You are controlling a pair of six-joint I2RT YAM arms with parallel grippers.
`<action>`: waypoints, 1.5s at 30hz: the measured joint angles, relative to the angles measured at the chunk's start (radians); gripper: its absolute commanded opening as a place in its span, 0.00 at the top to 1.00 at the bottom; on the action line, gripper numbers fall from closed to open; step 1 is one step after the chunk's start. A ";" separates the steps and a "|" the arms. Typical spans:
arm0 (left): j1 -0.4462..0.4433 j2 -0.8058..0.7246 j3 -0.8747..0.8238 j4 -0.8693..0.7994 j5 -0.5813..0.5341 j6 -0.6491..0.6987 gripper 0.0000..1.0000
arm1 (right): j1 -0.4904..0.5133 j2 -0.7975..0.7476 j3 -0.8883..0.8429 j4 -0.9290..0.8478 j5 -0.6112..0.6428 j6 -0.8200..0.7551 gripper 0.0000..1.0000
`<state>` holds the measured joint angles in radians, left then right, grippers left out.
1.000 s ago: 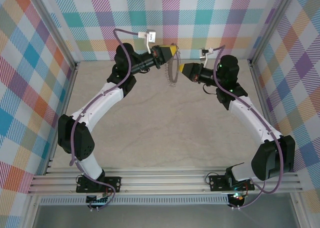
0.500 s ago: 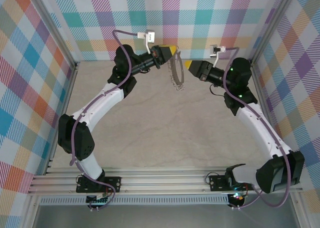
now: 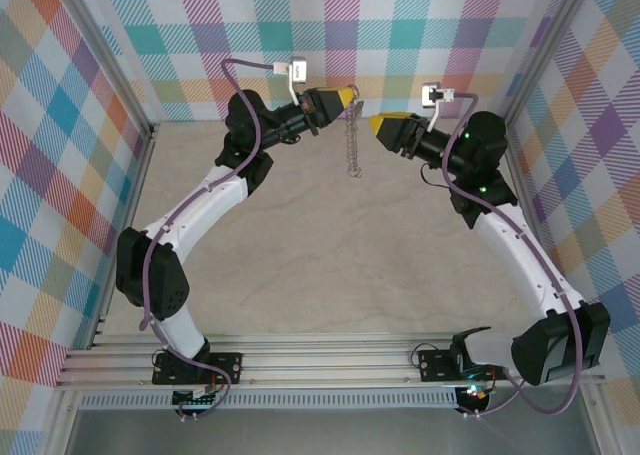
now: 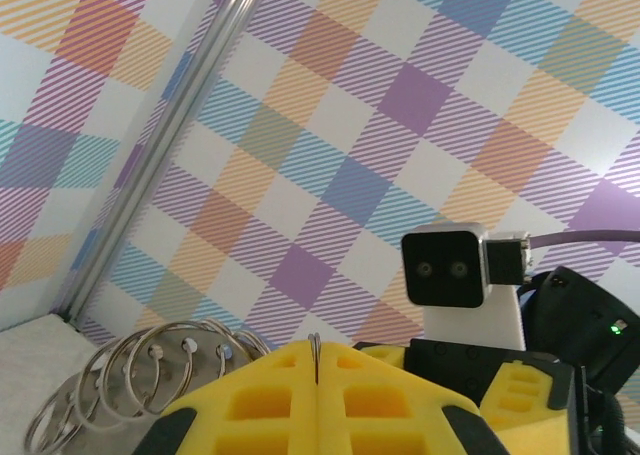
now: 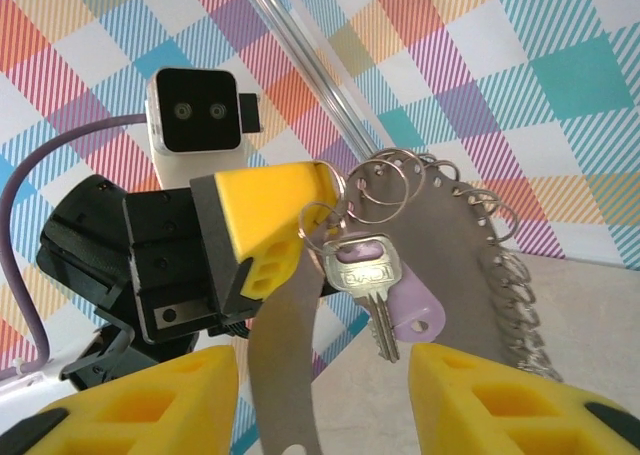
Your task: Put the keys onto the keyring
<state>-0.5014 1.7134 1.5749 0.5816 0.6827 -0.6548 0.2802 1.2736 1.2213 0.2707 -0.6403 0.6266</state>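
Large thin grey metal hoop (image 5: 455,265), rim fringed with silvery rings, is held aloft, pinched by left gripper (image 3: 347,96). Small lilac-headed key (image 5: 385,300) is seen hanging from hoop beside that grip — threading not yet finished. Right gripper (image 5: 322,363) is spread, empty — still to close again at the ring.

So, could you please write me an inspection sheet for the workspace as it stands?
Surface: pale table, nothing lying on it that I can see.
Job's things: keyring hangs in the air from the left gripper; keys dangle from small rings at its rim, a silver one in front of a lilac head.
Clutter: nothing seen.
Grippers: left gripper shut on the keyring's rim; right gripper open, facing the ring, apart from it.
Cables: purple cables run along both arms; no snag seen.
Surroundings: checked walls; metal frame rail at the near edge.
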 measured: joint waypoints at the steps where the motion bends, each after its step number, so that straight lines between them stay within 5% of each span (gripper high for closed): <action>1: 0.000 0.000 0.000 0.005 0.006 -0.008 1.00 | 0.000 0.003 0.000 0.003 -0.003 -0.004 0.49; 23: 0.000 0.013 0.027 0.047 0.076 -0.063 1.00 | 0.030 0.111 0.035 0.100 -0.092 -0.014 0.47; 27: 0.000 0.013 0.027 0.048 0.080 -0.063 1.00 | 0.035 0.112 0.051 0.105 -0.101 -0.015 0.56; 37: 0.000 0.013 0.027 0.047 0.086 -0.063 1.00 | 0.036 0.123 0.081 0.124 -0.118 -0.014 0.99; 45: -0.001 0.013 0.027 0.049 0.076 -0.064 1.00 | 0.044 0.122 0.066 0.129 -0.119 -0.013 1.00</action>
<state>-0.5022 1.7260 1.6016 0.6308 0.7586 -0.7185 0.3244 1.3960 1.2877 0.4000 -0.7589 0.6132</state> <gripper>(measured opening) 0.049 0.059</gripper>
